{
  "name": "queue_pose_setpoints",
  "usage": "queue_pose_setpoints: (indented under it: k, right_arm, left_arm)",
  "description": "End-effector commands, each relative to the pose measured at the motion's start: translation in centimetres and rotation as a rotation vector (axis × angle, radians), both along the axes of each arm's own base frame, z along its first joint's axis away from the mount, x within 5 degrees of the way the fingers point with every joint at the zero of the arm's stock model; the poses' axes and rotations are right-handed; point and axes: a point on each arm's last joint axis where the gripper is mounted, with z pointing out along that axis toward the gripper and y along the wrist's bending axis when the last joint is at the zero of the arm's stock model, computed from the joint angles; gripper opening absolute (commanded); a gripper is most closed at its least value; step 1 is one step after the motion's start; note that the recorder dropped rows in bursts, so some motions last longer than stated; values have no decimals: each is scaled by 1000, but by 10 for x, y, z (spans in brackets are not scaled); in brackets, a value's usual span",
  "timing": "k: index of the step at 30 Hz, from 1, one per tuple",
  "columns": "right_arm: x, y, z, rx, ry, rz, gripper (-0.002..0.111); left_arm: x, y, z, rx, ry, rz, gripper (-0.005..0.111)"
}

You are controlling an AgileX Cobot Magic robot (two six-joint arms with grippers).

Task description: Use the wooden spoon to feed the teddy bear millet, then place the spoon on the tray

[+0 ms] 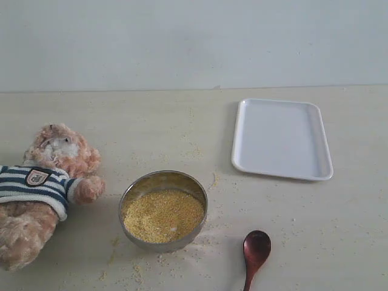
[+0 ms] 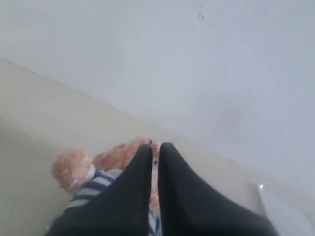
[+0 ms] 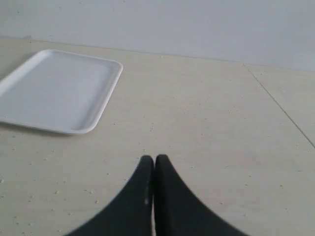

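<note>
The teddy bear (image 1: 45, 188) lies on its back at the left of the table in its striped sweater. A steel bowl (image 1: 163, 209) heaped with yellow millet (image 1: 162, 215) stands beside it. The dark wooden spoon (image 1: 256, 251) lies at the front edge, right of the bowl, its handle cut off by the frame. The white tray (image 1: 282, 138) sits at the back right, bare. Neither gripper shows in the exterior view. My left gripper (image 2: 155, 146) is shut and empty, with the teddy bear (image 2: 78, 169) beyond it. My right gripper (image 3: 154, 159) is shut and empty above bare table, the tray (image 3: 54, 88) farther off.
Loose millet crumbs (image 1: 182, 251) are scattered on the table around the bowl and toward the tray. A pale wall (image 1: 194, 42) rises behind the table's far edge. A seam in the tabletop (image 3: 280, 105) runs beyond the right gripper.
</note>
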Motion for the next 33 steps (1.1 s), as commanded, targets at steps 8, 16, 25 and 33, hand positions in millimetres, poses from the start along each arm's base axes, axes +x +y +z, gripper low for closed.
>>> queue_pose_setpoints:
  k: [8,16,25,33]
  right_arm:
    - [0,0,1,-7,-9,-4,0]
    - [0,0,1,-7,-9,-4,0]
    - [0,0,1,-7,-9,-4,0]
    - [0,0,1,-9,-9,-3,0]
  left_arm:
    - [-24,31,72,-97,-653,340,5]
    - [91,-4,110,346,266,-146,5]
    - [162,15,87,347,947,-391,5]
    - [166,56,45,65,976,-447,5]
